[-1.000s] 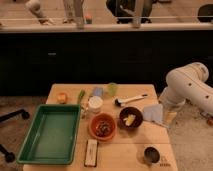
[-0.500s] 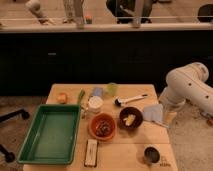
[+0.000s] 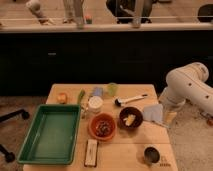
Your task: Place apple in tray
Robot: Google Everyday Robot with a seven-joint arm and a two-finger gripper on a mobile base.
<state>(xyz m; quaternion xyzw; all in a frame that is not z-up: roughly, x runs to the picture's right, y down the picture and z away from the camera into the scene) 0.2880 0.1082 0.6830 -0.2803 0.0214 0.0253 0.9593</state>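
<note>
The gripper (image 3: 169,116) is held low at the right edge of the table (image 3: 125,150), beside a pale blue cloth (image 3: 154,113) — whether it is open or closed cannot be told. The apple (image 3: 62,97) is found at the table's far-left corner, just beyond the far rim of the tray (image 3: 50,135) and well apart from the gripper. A reach across the bowls (image 3: 102,127) is judged to be needed first.

orange bowl (image 3: 102,127): dark stuff inside, mid table (image 3: 125,150)
dark bowl (image 3: 131,118): just right of it, yellow bit inside
white cup (image 3: 95,104): behind orange bowl
green cup (image 3: 112,88): table's back edge
dark can (image 3: 151,154): front right
</note>
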